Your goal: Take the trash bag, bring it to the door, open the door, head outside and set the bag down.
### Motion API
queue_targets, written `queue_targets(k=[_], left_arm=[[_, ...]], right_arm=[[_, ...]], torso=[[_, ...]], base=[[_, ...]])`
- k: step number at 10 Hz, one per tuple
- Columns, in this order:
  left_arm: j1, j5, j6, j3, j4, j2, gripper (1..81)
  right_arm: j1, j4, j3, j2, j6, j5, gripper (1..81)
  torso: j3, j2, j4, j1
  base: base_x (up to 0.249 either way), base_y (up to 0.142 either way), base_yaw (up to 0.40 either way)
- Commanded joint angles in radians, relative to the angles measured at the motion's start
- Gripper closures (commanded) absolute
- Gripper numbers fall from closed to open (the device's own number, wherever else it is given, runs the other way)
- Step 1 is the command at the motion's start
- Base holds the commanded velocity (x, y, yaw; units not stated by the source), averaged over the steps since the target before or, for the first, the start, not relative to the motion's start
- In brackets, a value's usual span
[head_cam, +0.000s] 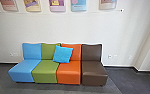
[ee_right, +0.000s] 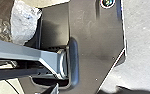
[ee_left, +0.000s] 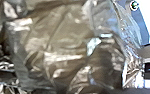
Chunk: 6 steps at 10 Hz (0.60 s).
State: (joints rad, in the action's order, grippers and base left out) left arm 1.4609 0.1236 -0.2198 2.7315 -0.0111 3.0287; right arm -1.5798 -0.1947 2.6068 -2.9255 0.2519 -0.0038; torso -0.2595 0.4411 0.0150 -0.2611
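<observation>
The left gripper is close to the bag (ee_left: 58, 37); whether it's clenched I can't tell, nor the right gripper. Ahead of both stands a couch (head_cam: 46, 72).

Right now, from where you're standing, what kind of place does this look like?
Probably a waiting or lounge area inside an office building: a row of joined coloured seats with a blue cushion, and bright posters on the white wall.
</observation>
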Motion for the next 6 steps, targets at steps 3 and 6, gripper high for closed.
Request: queue_targets(k=[3, 6], left_arm=[[-0.038, 0.065, -0.006, 0.002, -0.010, 0.003, 81.1], [-0.041, 0.059, -0.004, 0.002, -0.009, -0.002, 81.1]], right_arm=[[0.031, 0.001, -0.001, 0.001, 0.001, -0.061, 1.0], [0.034, 0.001, -0.001, 0.000, 0.003, -0.061, 1.0]], torso=[[0.155, -0.160, 0.000, 0.097], [0.144, -0.254, 0.000, 0.147]], base=[[0.000, 0.000, 0.000], [0.000, 0.000, 0.000]])
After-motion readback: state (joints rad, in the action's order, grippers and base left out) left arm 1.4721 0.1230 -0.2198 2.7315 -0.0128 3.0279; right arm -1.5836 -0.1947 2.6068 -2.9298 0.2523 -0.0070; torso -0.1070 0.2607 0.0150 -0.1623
